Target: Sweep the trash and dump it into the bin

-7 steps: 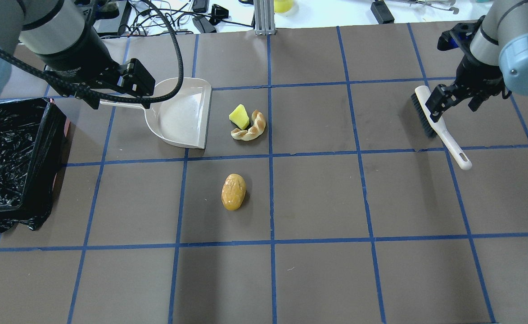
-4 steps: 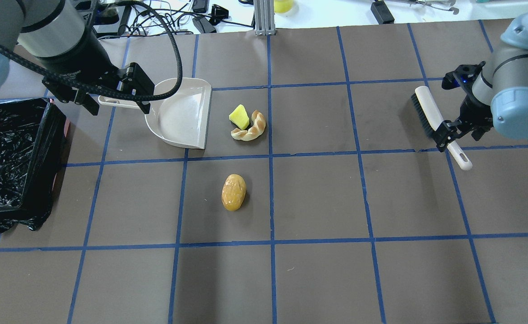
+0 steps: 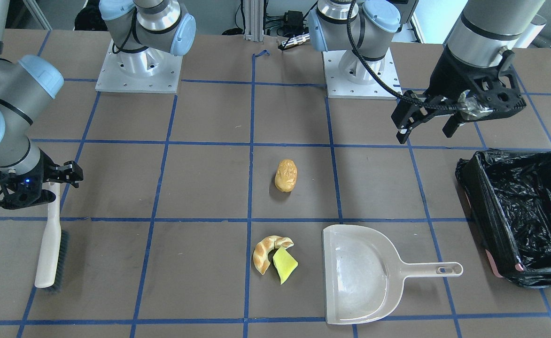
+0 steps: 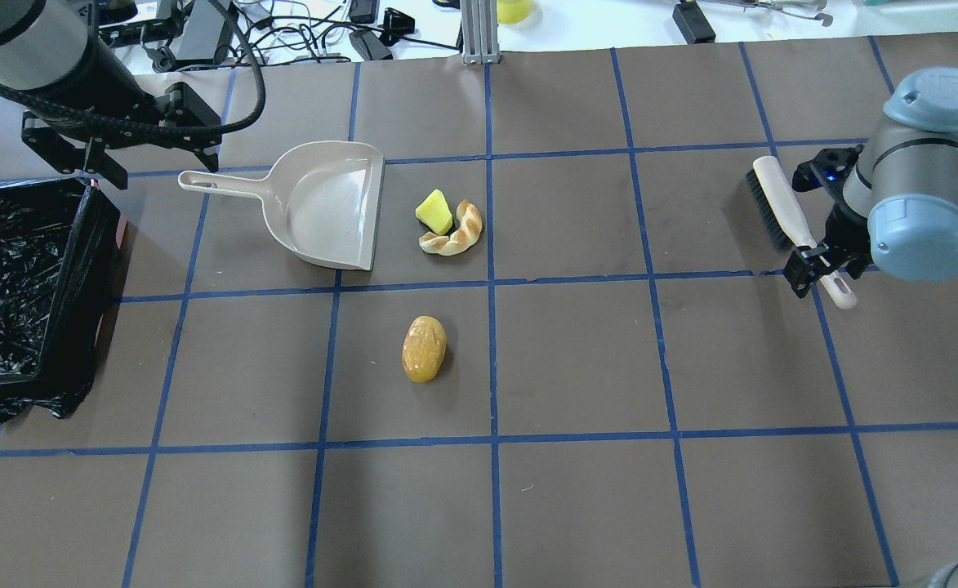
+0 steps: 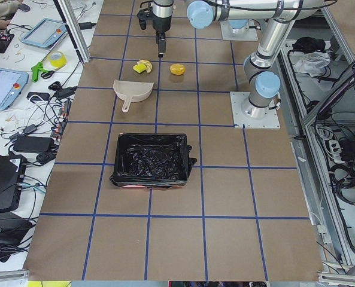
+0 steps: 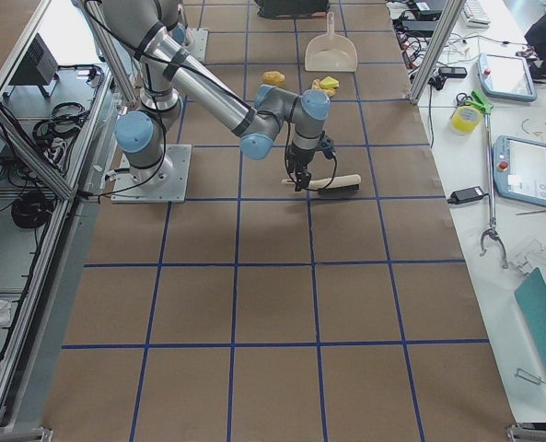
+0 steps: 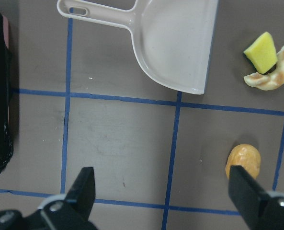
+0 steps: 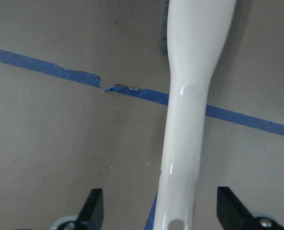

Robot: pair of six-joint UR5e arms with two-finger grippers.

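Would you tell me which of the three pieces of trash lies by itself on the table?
The golden-brown potato lump: it sits alone, well clear of the rest, while the yellow sponge and the bread piece touch each other beside the dustpan.

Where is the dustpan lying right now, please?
In the overhead view the dustpan lies left of centre, its mouth beside the sponge wedge and bread piece, its handle pointing toward the bin.
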